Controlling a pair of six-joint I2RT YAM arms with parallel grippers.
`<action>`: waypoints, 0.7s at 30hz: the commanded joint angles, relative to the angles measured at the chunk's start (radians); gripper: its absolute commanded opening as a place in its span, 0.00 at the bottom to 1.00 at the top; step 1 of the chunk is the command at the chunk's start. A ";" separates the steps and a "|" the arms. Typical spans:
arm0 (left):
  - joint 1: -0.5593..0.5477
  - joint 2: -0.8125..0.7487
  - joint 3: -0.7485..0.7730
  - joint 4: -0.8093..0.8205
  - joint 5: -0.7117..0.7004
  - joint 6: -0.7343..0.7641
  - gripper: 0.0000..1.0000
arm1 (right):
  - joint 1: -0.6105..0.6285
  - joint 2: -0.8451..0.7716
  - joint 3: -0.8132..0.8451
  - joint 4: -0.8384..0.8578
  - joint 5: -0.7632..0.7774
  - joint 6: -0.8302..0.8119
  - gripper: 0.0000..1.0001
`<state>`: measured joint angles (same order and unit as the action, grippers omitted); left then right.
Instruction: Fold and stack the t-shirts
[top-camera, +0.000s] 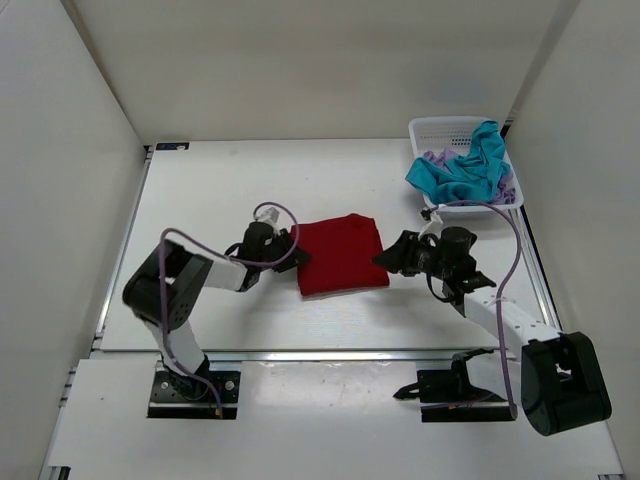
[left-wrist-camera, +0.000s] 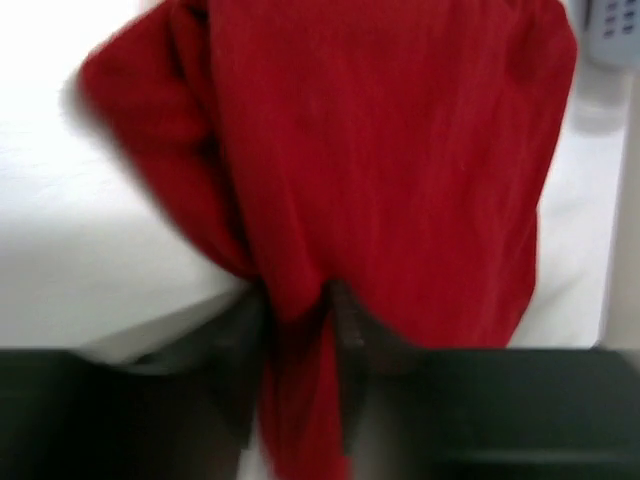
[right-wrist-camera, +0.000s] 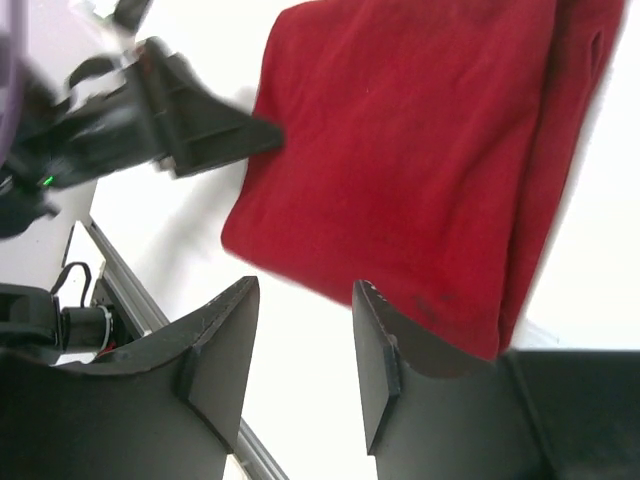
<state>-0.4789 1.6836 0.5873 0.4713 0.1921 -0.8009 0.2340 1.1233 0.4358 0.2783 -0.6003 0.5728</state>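
Observation:
The deep red t-shirt (top-camera: 340, 254) lies folded in a rough rectangle at the table's middle. My left gripper (top-camera: 296, 258) is at its left edge, shut on a pinch of the red cloth (left-wrist-camera: 300, 330). My right gripper (top-camera: 385, 257) hovers at the shirt's right edge, open and empty; the red shirt (right-wrist-camera: 420, 150) fills the view beyond its fingers (right-wrist-camera: 385, 370). The teal-blue t-shirt (top-camera: 462, 172) and the pale lavender t-shirt (top-camera: 436, 157) lie bunched in the white mesh basket (top-camera: 440, 128) at the back right.
White walls close in the table on the left, back and right. The left gripper (right-wrist-camera: 180, 140) shows in the right wrist view. A metal rail (top-camera: 330, 353) runs along the table's near edge.

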 joint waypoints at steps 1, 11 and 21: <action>-0.044 0.134 0.113 -0.071 0.018 0.003 0.32 | -0.005 -0.034 -0.032 0.009 -0.004 -0.007 0.41; 0.279 0.295 0.654 -0.376 0.052 0.078 0.00 | 0.047 -0.027 -0.146 0.071 -0.019 0.029 0.38; 0.758 0.241 0.499 -0.245 0.107 -0.003 0.02 | 0.094 0.104 -0.124 0.157 -0.124 0.041 0.34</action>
<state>0.2668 1.9503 1.1343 0.2001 0.2516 -0.7685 0.3260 1.2011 0.2924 0.3439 -0.6590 0.6041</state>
